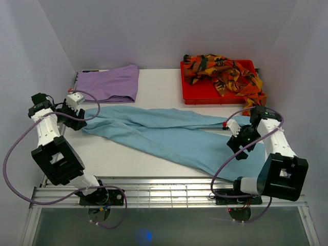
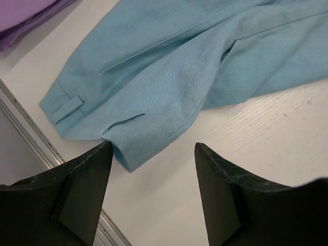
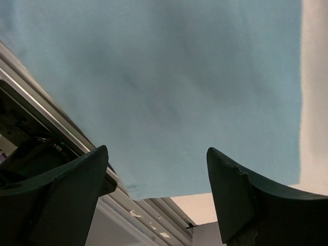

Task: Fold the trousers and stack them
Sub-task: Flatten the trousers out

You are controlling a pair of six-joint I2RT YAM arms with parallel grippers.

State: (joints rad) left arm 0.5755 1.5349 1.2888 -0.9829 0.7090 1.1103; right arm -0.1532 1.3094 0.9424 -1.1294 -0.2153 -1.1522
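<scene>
1. I have the light blue trousers spread across the middle of the table. They run slantwise from the far left toward the near right.
2. My left gripper hangs over the waistband end, jaws spread wide with nothing between them. In the left wrist view a belt loop shows on the band. The cloth's corner lies just by one fingertip. I cannot tell whether they touch.
3. My right gripper sits above the leg end, jaws likewise spread and gripping nothing. Through that wrist camera the blue cloth fills most of the view. Its lower edge reaches the metal rail at the near side of the table.
4. The lilac pair lies folded flat at the far left corner, just beyond the blue waistband and apart from it.
5. The orange-red-black patterned pair is heaped loosely in the red tray at the far right. Part of it spills over the tray's right edge.
6. In the top view, both arms stand at opposite ends of the blue pair: left gripper, right gripper.
</scene>
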